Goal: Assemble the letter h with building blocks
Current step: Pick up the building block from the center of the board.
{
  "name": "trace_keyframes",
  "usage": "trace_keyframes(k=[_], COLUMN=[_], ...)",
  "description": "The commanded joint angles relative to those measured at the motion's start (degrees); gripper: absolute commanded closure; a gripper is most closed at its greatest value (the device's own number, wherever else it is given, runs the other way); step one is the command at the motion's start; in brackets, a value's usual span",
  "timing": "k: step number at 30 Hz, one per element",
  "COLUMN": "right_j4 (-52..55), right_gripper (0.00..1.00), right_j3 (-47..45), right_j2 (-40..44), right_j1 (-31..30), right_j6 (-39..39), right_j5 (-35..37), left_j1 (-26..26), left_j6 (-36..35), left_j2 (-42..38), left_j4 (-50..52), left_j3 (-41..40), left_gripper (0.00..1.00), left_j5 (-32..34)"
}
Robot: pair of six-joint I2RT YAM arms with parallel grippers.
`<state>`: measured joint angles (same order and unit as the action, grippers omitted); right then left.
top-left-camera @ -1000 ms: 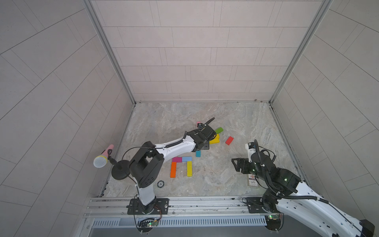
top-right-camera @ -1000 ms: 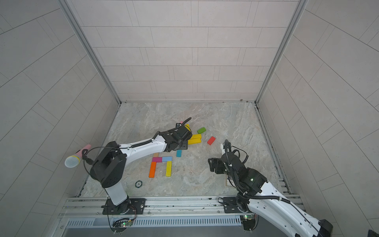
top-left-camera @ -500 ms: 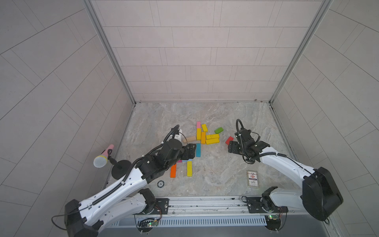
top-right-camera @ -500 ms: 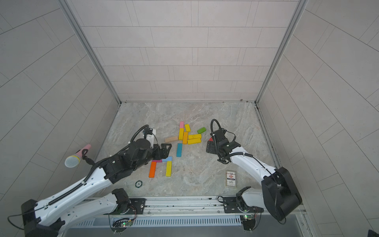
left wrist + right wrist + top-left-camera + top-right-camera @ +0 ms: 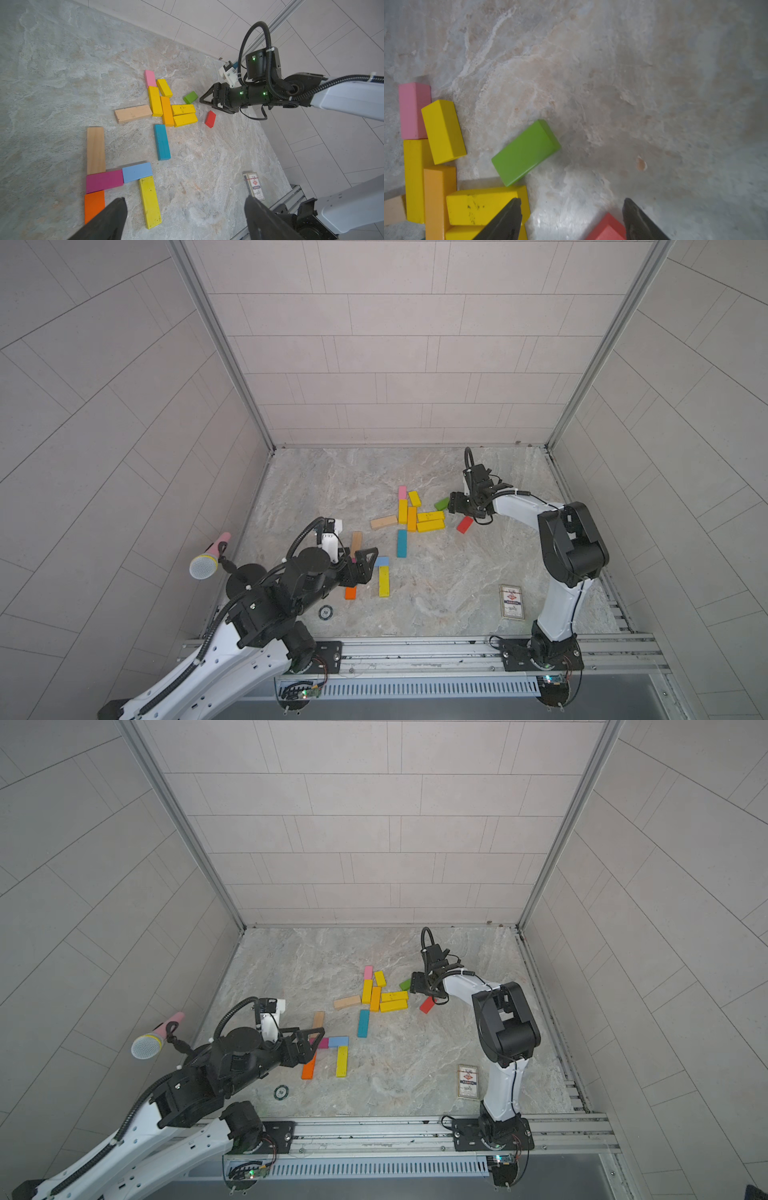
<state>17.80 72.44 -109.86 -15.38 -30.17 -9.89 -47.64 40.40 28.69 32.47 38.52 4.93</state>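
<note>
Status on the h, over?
Left gripper open, empty, over five-block h. Right gripper open, empty, beside green block, red block. Nothing obstructing.

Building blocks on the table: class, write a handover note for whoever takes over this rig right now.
Left gripper: jaws open, empty, near orange block.
Right gripper: jaws open, empty, beside green block and red block.
Done: wood block, magenta block, orange block, blue block and yellow block form an h.
Left: probably only checking alignment; spare blocks lie beyond, teal block nearest.
</note>
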Motion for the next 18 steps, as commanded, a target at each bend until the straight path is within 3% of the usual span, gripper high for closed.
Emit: trace_keyframes(k=[1,18], right_j4=[3.78,2.98], right_gripper=[0.23,0.21], right_j3=[3.05,-11.14], right_j2=[-2.29,6.74], right_j1=[-0.09,-2.56], right_j6=[1.14,-3.03], right_j5=[-1.09,3.65], left_j1=[0.28,0.26], left_j6=[-0.84,-1.18], left_j2=[-2.32,-3.11], left_j4=[3.38,1.46], left_j3=[-1.16,-2.75], left_gripper=[0.03,0.01], left_j5=[1.02,0.23])
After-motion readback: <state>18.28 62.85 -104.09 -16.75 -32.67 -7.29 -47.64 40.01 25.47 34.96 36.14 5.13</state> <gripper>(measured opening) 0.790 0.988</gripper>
